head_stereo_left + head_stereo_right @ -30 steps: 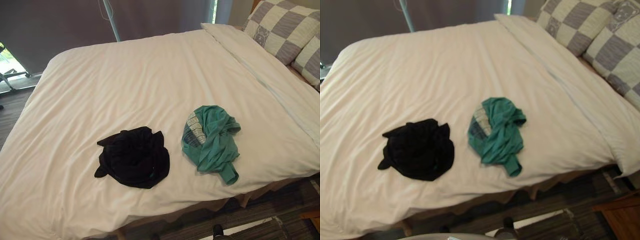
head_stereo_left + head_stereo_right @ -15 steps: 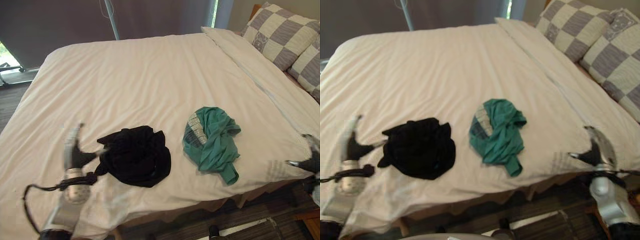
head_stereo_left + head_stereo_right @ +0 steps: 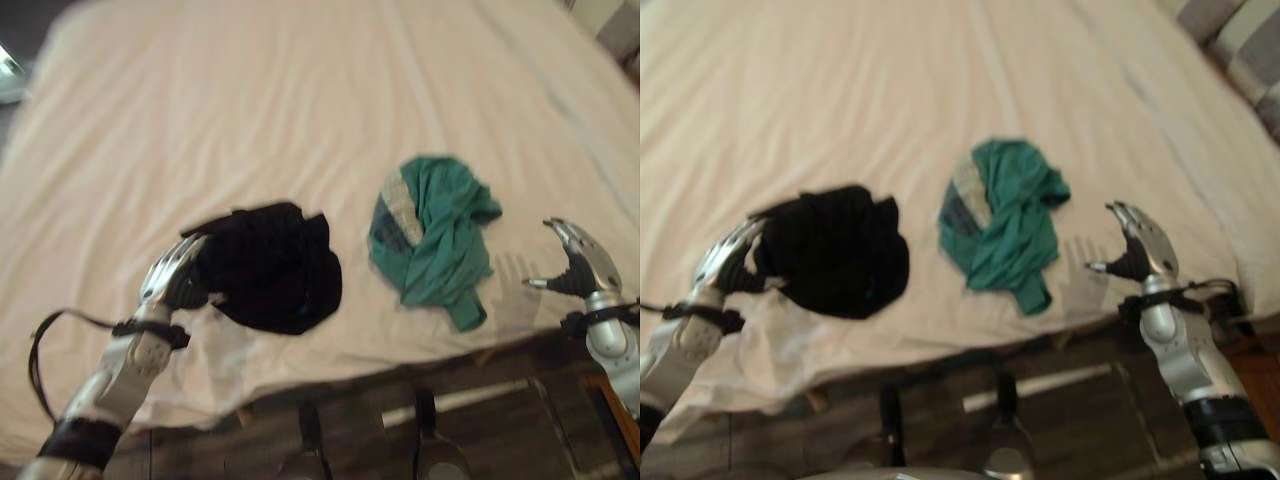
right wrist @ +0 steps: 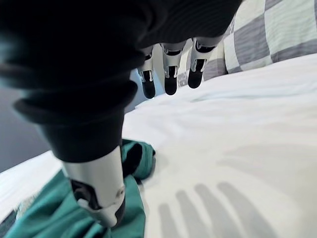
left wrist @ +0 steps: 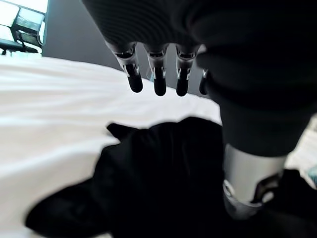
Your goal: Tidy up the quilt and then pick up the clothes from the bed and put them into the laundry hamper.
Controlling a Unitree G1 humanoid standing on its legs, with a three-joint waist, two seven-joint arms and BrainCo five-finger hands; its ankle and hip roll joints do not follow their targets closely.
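A crumpled black garment lies on the white quilt near the bed's front edge. My left hand is at the garment's left edge, open, its fingers straight just above the black cloth. To the right lies a teal garment with a striped patch. My right hand hovers open over the quilt a little right of that teal garment, casting a shadow on the cover and holding nothing.
Grey-and-cream checked pillows lie at the bed's head, far right. The bed's near edge drops to dark floor. A chair stands by a window beyond the bed's far side.
The camera has tilted down and closer. My left hand has moved up to the black garment's edge, and my right hand has come in over the quilt toward the teal garment.
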